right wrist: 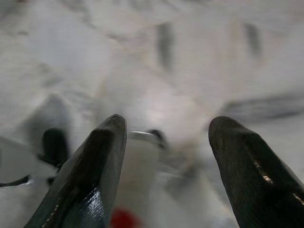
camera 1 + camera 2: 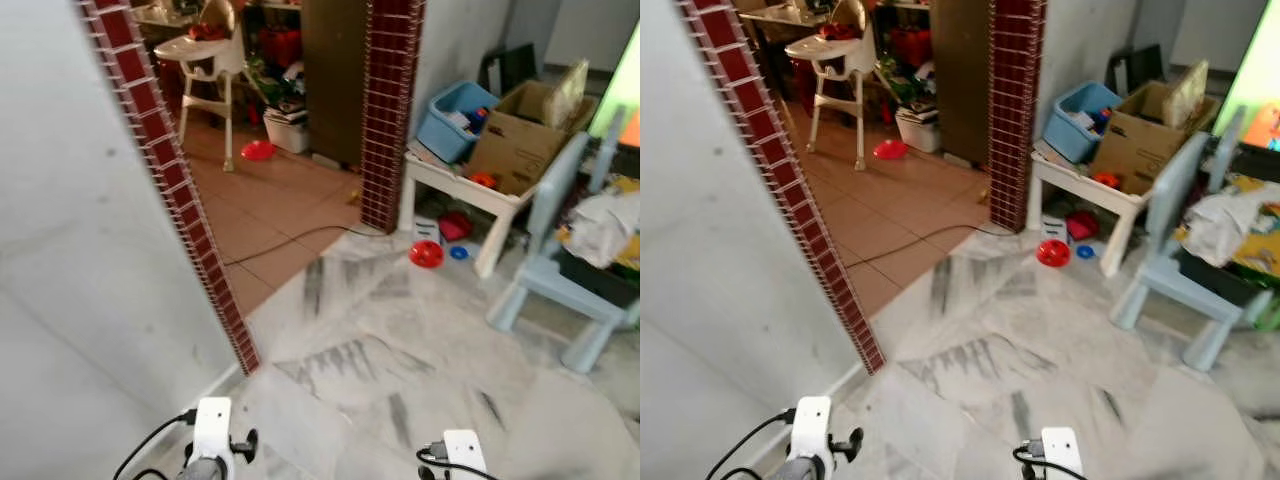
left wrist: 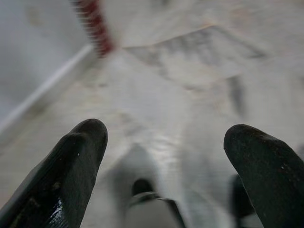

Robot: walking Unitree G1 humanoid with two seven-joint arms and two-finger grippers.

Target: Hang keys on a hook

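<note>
inspector: left eye view. take the red-tiled pillar as your reference. to its right stands a white low table carrying a blue bin and a cardboard box. under that table's front edge lies a red round toy. further right of the pillar sits a pale blue child's chair.

operator: and behind the pillar?

inspector: to its left, on the terracotta tiles, a white high chair and a black cable that runs across the floor to the pillar's base. you will find both white wrist housings low in the frame, over marble floor.

operator: right eye view?

inspector: same scene; nothing further to log.

operator: left wrist view?

inspector: the left gripper hangs over the marble, fingers spread wide, grasping nothing.

operator: right wrist view?

inspector: the right gripper likewise released, fingers apart, nothing between them. picture is blurred.

operator: the keys and hook?

inspector: i cannot tell you where either is.
</note>
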